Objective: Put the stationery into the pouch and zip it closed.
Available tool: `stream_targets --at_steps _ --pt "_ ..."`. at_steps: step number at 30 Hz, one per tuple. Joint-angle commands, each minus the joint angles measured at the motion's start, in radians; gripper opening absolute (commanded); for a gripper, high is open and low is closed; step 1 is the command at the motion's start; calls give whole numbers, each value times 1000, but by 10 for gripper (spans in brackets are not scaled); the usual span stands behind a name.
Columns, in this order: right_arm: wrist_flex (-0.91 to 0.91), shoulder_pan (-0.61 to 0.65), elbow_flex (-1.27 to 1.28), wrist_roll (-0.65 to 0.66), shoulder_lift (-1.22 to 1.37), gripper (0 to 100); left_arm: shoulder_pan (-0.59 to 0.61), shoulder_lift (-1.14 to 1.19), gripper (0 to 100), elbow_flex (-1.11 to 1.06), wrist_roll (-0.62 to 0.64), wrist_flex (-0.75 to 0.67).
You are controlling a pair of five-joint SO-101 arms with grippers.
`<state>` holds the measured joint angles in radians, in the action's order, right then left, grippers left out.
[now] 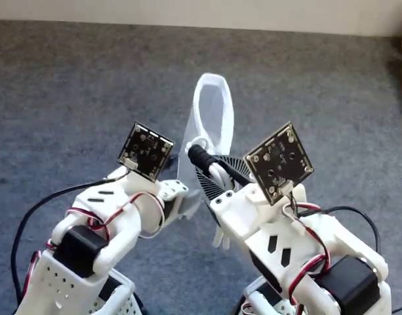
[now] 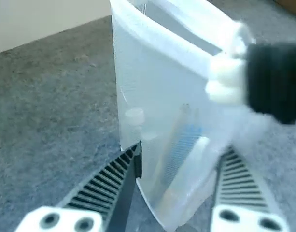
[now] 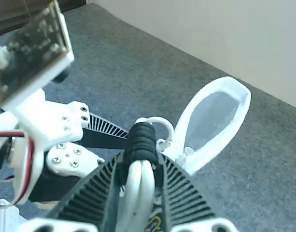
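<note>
A translucent white pouch (image 1: 210, 108) stands upright off the grey carpet with its mouth gaping open upward. My left gripper (image 2: 179, 183) is closing on the pouch (image 2: 172, 121), its ribbed fingers (image 2: 114, 176) still open on either side of the lower part. Through the wall I make out a blue item (image 2: 184, 142) and a small white cap (image 2: 134, 116). My right gripper (image 3: 140, 162) is shut on a coiled white cable bundle (image 3: 138, 181) bound with a black wrap (image 3: 142, 140), held just beside the pouch mouth (image 3: 215, 116). From above, the cable bundle (image 1: 202, 157) sits against the pouch's near rim.
Grey carpet (image 1: 69, 85) spreads all around. A pale wall (image 3: 225, 34) runs along the far side. The two arms stand close together, the left arm's wrist (image 3: 56, 140) almost touching the right gripper.
</note>
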<state>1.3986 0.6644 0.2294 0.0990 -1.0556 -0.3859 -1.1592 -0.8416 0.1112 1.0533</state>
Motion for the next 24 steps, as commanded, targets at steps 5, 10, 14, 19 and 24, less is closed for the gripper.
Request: stream_targets --at_steps 5,10,14,19,24 --pt "-15 -4 -1 -15 -12 4 76 8 139 1 -46 -26" --pt "-13 -8 -1 -15 -12 4 76 -51 66 -4 -155 -26" --pt "-13 -8 1 -15 -12 4 76 -182 8 -5 -245 -26" --pt "-13 -7 44 -15 -13 4 76 -309 6 -5 -370 49" --pt "-21 -2 113 -17 -13 4 76 -358 22 -7 -453 160"
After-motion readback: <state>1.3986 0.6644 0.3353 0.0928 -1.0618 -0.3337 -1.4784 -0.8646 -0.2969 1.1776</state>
